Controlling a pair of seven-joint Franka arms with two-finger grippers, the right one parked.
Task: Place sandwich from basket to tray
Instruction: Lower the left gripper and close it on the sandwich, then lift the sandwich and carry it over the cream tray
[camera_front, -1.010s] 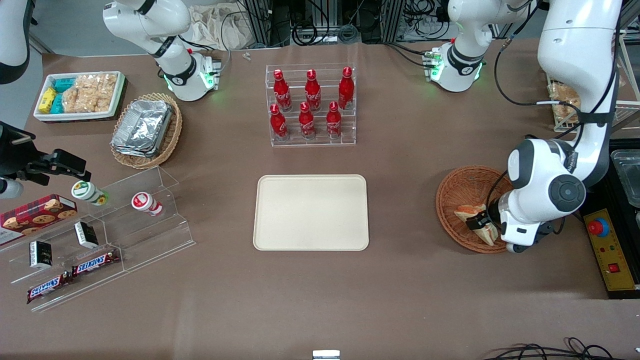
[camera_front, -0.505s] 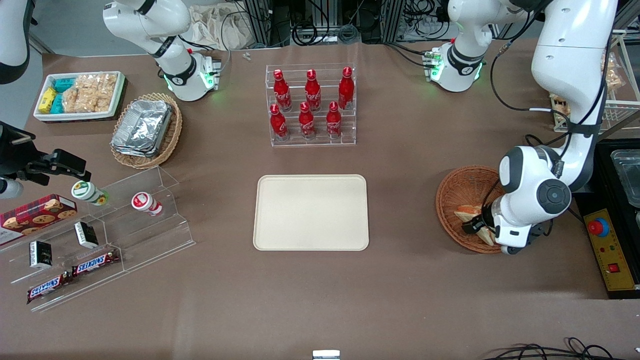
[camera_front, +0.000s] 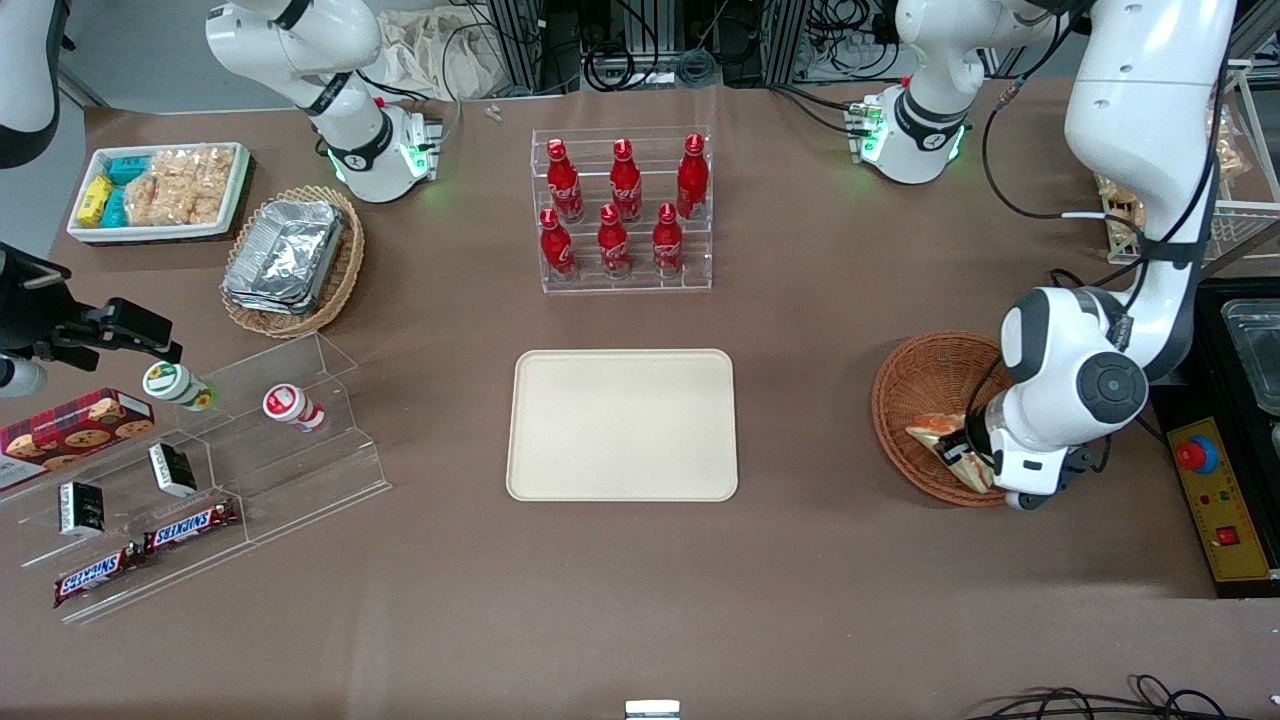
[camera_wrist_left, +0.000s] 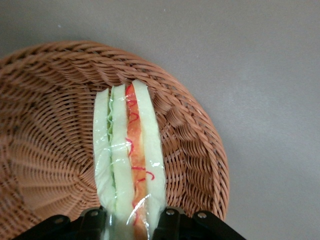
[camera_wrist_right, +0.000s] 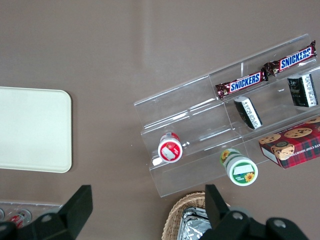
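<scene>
The sandwich, a plastic-wrapped wedge of white bread with orange and pale green layers, stands on edge between my left gripper's black fingers. The gripper is shut on the sandwich. The sandwich's tip stays inside the woven wall of the reddish-brown basket. In the front view the gripper is low inside the basket, toward the working arm's end of the table, holding the sandwich. The cream tray lies flat at the table's middle with nothing on it.
A clear rack of red bottles stands farther from the front camera than the tray. A tan basket of foil containers, a white snack bin and a clear shelf with snacks lie toward the parked arm's end. A yellow control box sits beside the basket.
The left arm's wrist has shifted a little over the basket and turned slightly. The sandwich stays between the fingers, inside the basket.
</scene>
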